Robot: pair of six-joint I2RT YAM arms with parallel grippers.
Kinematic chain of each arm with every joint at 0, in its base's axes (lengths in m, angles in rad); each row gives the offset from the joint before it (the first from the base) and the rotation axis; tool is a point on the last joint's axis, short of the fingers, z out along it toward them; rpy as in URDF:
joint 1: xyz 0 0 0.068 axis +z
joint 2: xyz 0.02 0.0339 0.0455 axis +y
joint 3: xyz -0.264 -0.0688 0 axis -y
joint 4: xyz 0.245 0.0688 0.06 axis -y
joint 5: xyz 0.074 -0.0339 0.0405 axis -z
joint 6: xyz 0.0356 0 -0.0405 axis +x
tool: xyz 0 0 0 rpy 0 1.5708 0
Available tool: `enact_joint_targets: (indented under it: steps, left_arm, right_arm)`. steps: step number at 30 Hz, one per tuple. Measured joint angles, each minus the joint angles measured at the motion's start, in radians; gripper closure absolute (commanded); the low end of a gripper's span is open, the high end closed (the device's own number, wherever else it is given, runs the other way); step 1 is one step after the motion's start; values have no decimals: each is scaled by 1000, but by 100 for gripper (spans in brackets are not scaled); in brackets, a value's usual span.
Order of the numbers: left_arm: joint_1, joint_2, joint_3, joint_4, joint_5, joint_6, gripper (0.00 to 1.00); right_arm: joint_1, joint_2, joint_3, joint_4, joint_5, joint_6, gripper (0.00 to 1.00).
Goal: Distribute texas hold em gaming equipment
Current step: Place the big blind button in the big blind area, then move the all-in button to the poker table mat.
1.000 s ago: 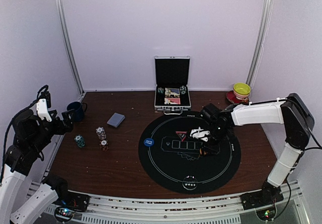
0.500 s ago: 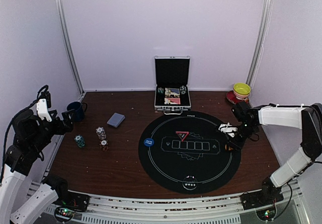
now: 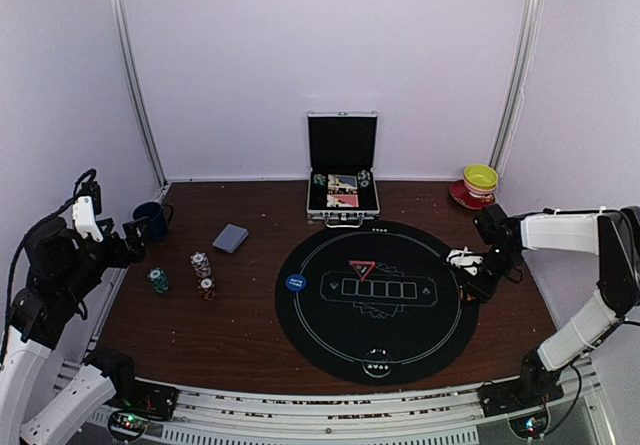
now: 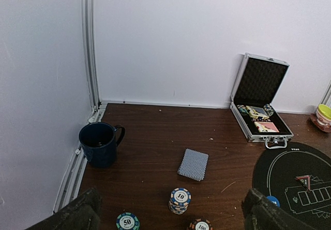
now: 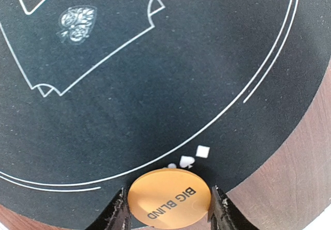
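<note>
here the right claw (image 5: pixel 169 210) pinches an orange button (image 5: pixel 168 193), perhaps lifted.

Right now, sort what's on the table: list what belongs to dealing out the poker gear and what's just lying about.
Part of the job:
card deck
chip stacks
blue button
open silver case
orange Big Blind button, gripped by the right gripper

Just lying about:
dark blue mug
stacked bowls
</note>
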Motion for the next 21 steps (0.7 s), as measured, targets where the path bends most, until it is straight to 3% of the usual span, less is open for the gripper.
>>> enact_joint_targets:
  steps: [3,8,14,21]
  left_arm:
    - [0,0,0,0,0,0,2]
    - [0,0,0,0,0,0,2]
    - [0,0,0,0,0,0,2]
    - [0,0,0,0,-1,0,2]
  right_arm:
    - [-6,12,0,15,1,-4,55]
    - [-11,34,4,26,0,-6,26]
    - [2,36,71,-8,-8,7,3]
    - [220,-10,285,22,20,129,0]
